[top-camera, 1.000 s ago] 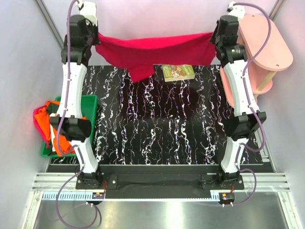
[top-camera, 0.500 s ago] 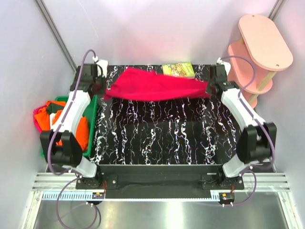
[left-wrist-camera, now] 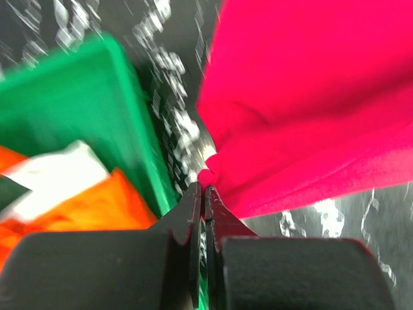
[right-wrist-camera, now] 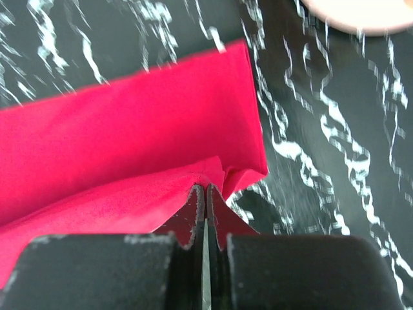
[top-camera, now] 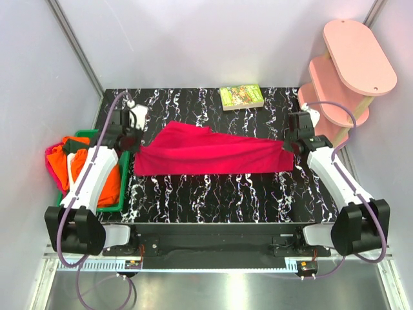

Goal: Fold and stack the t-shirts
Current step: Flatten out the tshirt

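A crimson-red t-shirt (top-camera: 213, 152) stretches across the middle of the black marbled table (top-camera: 226, 194), held at both ends. My left gripper (top-camera: 137, 150) is shut on its left corner (left-wrist-camera: 213, 169), beside the green bin. At the other end my right gripper (top-camera: 288, 147) is shut on the right corner (right-wrist-camera: 222, 171), and the cloth (right-wrist-camera: 129, 155) lies folded over on the table there. More t-shirts, orange (top-camera: 74, 165) with some white (left-wrist-camera: 51, 168) and pink (top-camera: 51, 161), are heaped in the green bin (top-camera: 122, 145).
A small green-covered book (top-camera: 241, 97) lies at the table's far edge. A pink tiered shelf (top-camera: 352, 71) stands at the back right, just beyond my right arm. The green bin (left-wrist-camera: 71, 97) sits on the table at its left edge.
Both arms have swung down and toward the near side, bringing the red t-shirt from high at the back to low over the table's middle, stretched between them.
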Available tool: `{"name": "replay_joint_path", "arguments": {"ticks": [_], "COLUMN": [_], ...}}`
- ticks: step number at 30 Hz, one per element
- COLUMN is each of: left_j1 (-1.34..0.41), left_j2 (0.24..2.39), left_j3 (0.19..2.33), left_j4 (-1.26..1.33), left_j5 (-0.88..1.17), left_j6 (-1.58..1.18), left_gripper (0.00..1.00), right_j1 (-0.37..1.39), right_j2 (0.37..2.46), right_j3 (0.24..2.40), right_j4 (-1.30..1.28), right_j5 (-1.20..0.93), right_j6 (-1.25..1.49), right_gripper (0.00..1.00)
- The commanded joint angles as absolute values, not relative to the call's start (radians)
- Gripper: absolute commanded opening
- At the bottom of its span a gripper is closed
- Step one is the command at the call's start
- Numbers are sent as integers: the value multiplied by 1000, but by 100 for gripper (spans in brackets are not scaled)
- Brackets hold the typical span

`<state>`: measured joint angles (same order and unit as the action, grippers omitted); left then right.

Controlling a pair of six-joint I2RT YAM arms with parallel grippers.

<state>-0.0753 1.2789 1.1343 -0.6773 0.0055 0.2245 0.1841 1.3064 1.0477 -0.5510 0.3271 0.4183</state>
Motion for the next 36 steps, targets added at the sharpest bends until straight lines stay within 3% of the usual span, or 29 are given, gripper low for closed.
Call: {"name": "replay_joint_path", "arguments": {"ticks": [1,14,21,24,25,27,28,29,30,33,36], "left_j1": [-74,-75,-75,-75,-75,-75,-75,-75,-75,-75,-75], "left_j2": [1232,1186,1187,1206,1209,1215,1215,1204,1198,1184,1215], "left_j3": [1062,945,980,997,1008,1019,1031,1034,1040,1084,1126], "left_j4": [-716,-830,-925,-983,-1003,-1064,-1081,-1095,-1100,-1085,-1028], "left_j5": [66,129,136,137,146,164,181,184,195,228,256], "left_j6": [250,302,368,414,448,485,514,523,534,516,457], "left_gripper": [0,0,5,11,13,29,40,60,68,81,81], "right_j1": [192,193,218,221,222,224,225,227,227,227,227], "right_j2": [1224,1100,1163,1187,1187,1169,1160,1148,1122,1104,1149], "right_j3": [991,868,951,985,994,1015,1022,1026,1038,1074,1109], "right_j4": [-598,-748,-880,-951,-969,-1005,-1008,-1005,-996,-951,-882], "right_j5": [325,282,219,199,201,207,212,222,232,253,268], "right_j6": [468,531,575,615,623,635,637,637,634,614,589], "right_gripper": [0,0,0,10,27,41,50,55,60,68,67]}}
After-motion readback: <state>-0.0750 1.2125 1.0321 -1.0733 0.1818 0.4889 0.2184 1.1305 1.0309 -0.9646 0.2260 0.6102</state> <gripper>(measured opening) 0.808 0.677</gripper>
